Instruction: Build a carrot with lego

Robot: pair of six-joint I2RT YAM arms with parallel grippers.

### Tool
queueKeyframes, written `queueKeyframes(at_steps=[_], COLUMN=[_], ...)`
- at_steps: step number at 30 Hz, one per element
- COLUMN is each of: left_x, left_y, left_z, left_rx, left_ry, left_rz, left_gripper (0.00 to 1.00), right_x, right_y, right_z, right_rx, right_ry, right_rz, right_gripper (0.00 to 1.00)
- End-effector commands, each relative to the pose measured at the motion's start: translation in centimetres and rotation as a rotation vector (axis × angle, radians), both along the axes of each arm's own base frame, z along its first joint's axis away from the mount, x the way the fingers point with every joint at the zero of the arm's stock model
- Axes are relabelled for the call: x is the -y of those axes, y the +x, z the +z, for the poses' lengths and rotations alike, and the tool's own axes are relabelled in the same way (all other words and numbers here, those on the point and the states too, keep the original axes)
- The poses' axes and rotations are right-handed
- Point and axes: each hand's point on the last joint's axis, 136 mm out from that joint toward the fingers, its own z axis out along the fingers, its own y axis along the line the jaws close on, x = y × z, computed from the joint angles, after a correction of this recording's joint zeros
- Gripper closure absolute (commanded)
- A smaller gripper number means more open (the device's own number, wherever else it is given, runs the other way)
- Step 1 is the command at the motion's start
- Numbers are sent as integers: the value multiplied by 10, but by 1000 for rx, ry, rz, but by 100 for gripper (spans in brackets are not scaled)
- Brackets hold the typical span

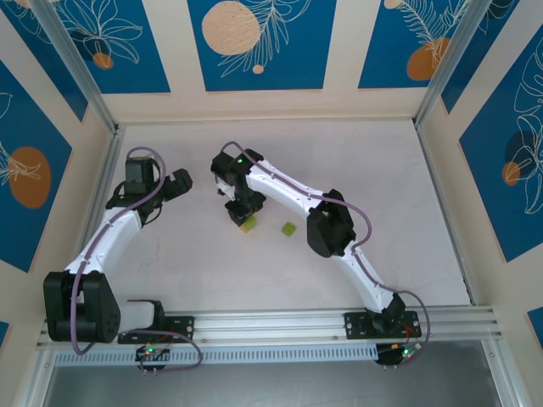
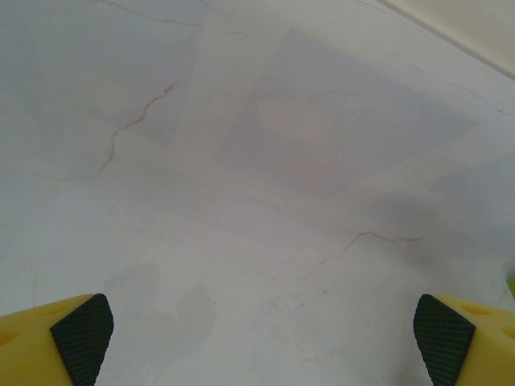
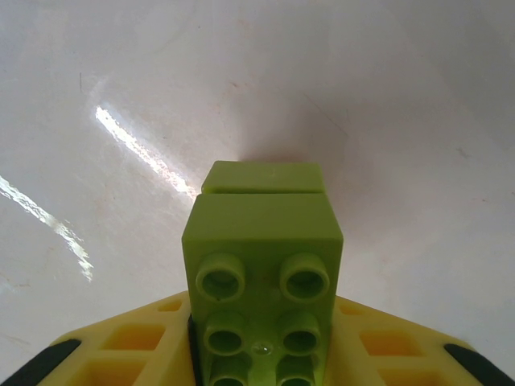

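The right gripper (image 1: 242,212) is squeezed tight on the green carrot (image 3: 261,241) in the middle of the table (image 1: 382,170), and a loose lego brick (image 1: 289,229) lies just beside it on its right, far from the wide-open left gripper (image 1: 178,183).

Left gripper (image 2: 261,342) agape, right gripper (image 1: 243,211) seemingly clamped

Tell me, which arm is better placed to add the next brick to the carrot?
The right. The right fingers clamp the green brick stack, near the loose green brick. The left fingers hang open over bare table, farther off.
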Motion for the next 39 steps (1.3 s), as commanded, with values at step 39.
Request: queueKeyframes(at_steps=[39], left_x=[-7], left_y=[-3], left_z=[4], left_rx=[11], left_ry=[4], left_rz=[22], left_gripper=[1], right_x=[46], right_y=[-22], right_z=[32], right_rx=[-40], right_ry=[-165], right_rz=[49], right_gripper=[67])
